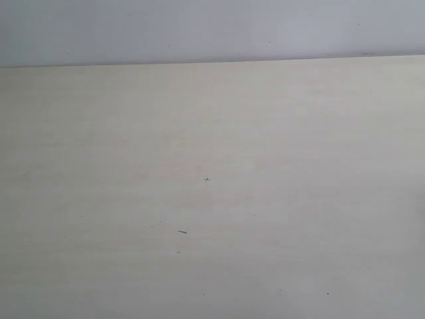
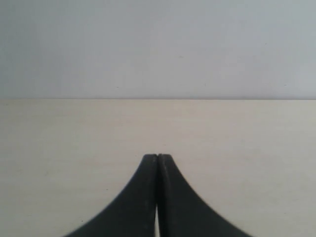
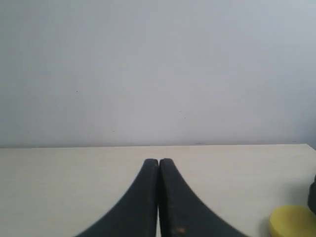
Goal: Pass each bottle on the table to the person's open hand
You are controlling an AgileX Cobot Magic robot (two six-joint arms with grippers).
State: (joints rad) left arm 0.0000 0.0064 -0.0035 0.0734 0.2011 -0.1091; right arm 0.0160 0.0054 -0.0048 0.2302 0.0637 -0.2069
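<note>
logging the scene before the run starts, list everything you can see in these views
table: one, pale beige, fills most of the exterior view
wall: one, pale grey, behind the table's far edge
dark specks: a few, tiny, on the tabletop
yellow round thing: one, yellow, on the table near the right gripper, partly out of frame; cannot tell what it is
dark thing: one sliver, next to the yellow thing; cannot tell what it is
left gripper: one, black, over the table, jaws together
right gripper: one, black, over the table, jaws together
</note>
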